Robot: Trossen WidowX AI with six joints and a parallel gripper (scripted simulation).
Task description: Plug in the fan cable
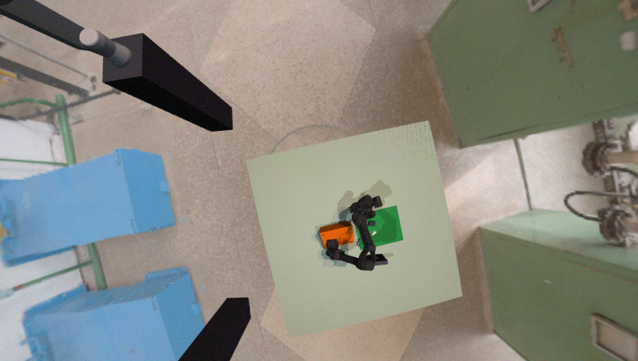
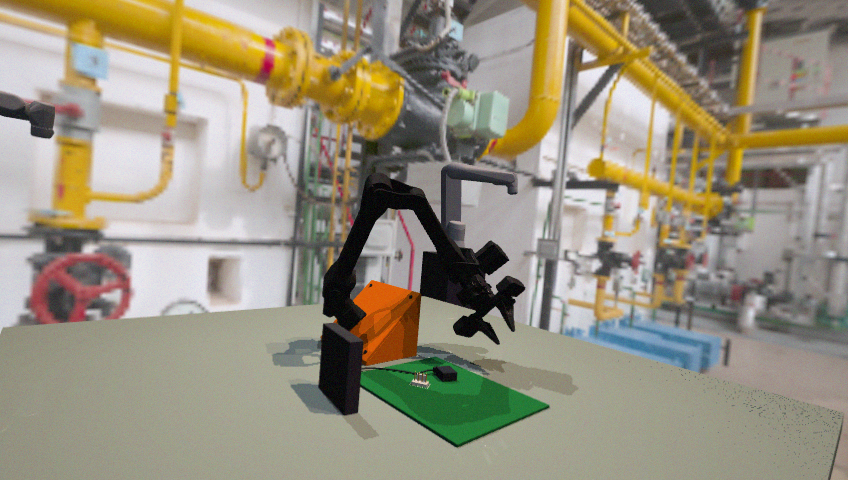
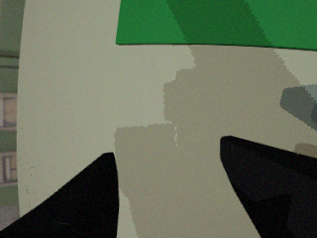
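The green board (image 1: 393, 223) (image 2: 470, 425) (image 3: 149, 22) lies flat on the table. The white four-pin header (image 1: 373, 232) (image 2: 420, 383) stands on it with bare pins. The black plug (image 1: 372, 222) (image 2: 444, 373) sits beside the header, off the pins. The thin dark cable (image 2: 392, 369) runs from the plug past the header towards the board's edge. My gripper (image 2: 505, 337) (image 3: 168, 155) is open and empty, in the air beyond the plug's side of the board. In the wrist view the fingers are apart over the table, with a board edge at the top and the plug out of view.
An orange block (image 1: 336, 233) (image 2: 395, 333) stands on the table (image 1: 290, 192) (image 2: 178, 416) beside the board, near the arm's base. An upright dark slab (image 1: 380, 259) (image 2: 340, 368) stands close to the board's edge. The arm's shadow crosses board and table.
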